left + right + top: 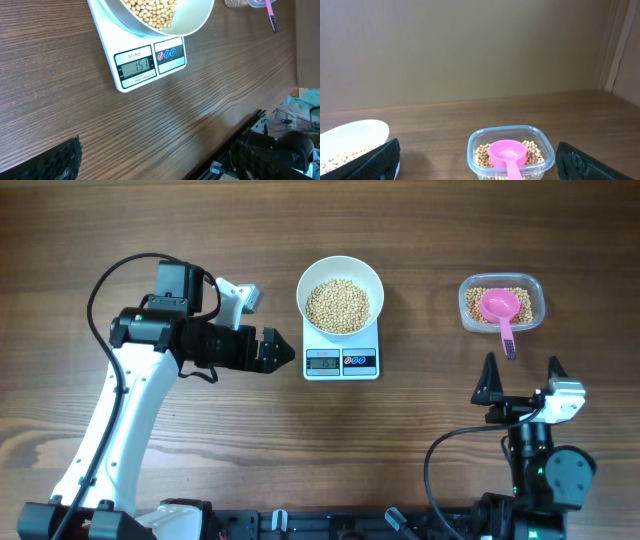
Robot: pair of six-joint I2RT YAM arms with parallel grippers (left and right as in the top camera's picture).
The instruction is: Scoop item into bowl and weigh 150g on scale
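Nearest the robot's base, the right gripper point(521, 372) is hovering over the bare wooden table point(200, 240) with its jaws spread wide and nothing between them. The left gripper point(288, 350) is reaching in from the left side, level with the scale point(341, 362) and just beside it, also spread and holding nothing. The overhead view is showing both arms at once. Only the left wrist view is getting close enough to the display point(136, 66) for its digits to be read, and they are looking like 151.

The white bowl point(372, 278) is sitting on the scale, and tan beans point(338, 305) are filling its bottom. Farther right, apart from the scale, a clear tub point(537, 288) is holding more beans, with a pink scoop point(498, 306) lying in it, handle pointing toward the right gripper. The right wrist view is facing this tub head-on and is catching only the bowl's edge at its left.
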